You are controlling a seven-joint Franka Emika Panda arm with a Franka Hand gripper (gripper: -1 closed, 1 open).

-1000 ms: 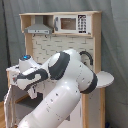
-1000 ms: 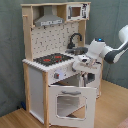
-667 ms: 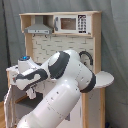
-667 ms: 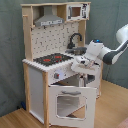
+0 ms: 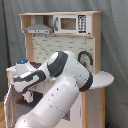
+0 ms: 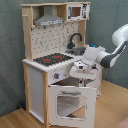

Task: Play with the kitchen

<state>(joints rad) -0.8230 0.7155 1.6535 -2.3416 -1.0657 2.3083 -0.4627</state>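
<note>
We see the kitchen standing on a wooden floor before a grey curtain, and it fills most of both exterior views. Its oven door hangs open toward the camera in the second exterior view.

The arm reaches in at counter height. In the second exterior view the gripper sits just beside the counter's front edge, above the open door, near the knob panel. Its fingers are together.

Risk, in our judgement: a downward or inward move could drive the gripper into the counter edge or press on the open door and strain its hinge, because clearance there looks small.

The second exterior view shows the hob, faucet and oven door. In the first exterior view the arm hides most of the hob, but the microwave and hood face us squarely.
</note>
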